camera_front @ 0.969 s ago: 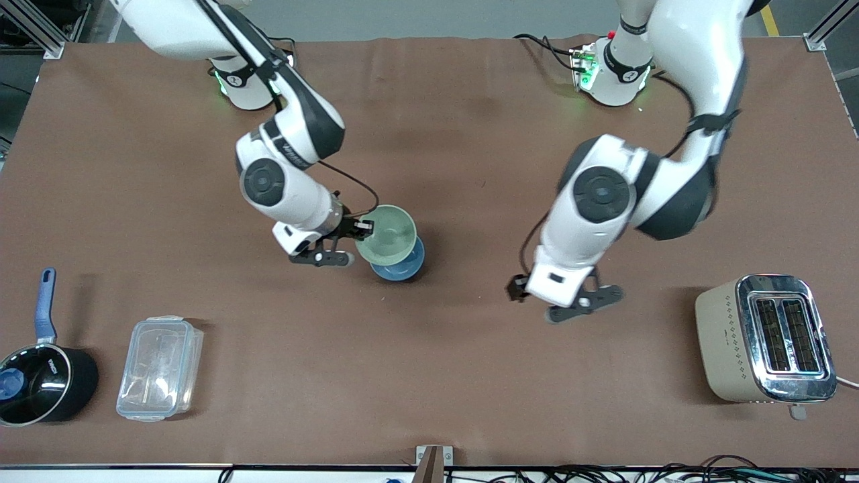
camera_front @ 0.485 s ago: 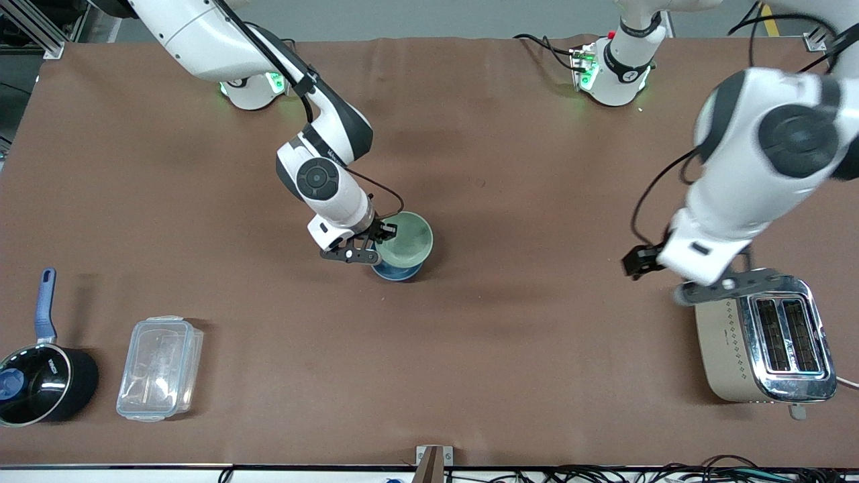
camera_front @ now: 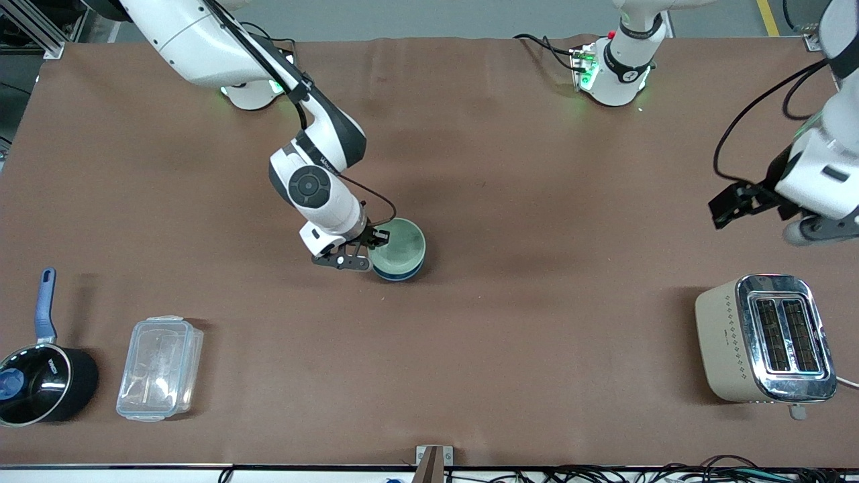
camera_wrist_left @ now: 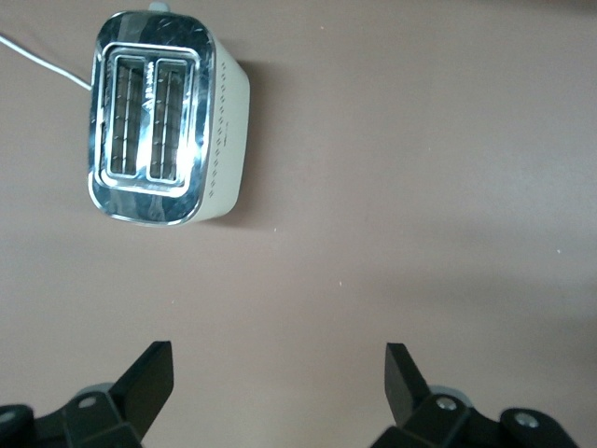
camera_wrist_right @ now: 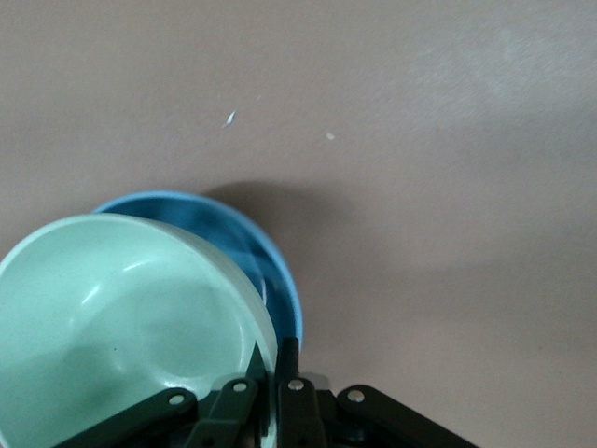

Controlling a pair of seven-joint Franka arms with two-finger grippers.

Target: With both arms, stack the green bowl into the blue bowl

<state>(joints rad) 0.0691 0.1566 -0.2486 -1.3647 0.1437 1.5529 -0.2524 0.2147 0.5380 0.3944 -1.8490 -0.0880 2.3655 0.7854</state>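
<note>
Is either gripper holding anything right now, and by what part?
The right gripper holds the green bowl by its rim, over the blue bowl. The left gripper is open and empty.

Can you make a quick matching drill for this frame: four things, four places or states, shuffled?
Things:
1. green bowl
2. left pincer
3. toaster
4. saucepan

Places or states:
A. open, over bare table toward the left arm's end
B. at the right arm's end, beside a clear plastic box
C. gripped at the rim by the right pincer, in the blue bowl
D. standing alone at the left arm's end

Pairs: 1-C, 2-A, 3-D, 4-B
</note>
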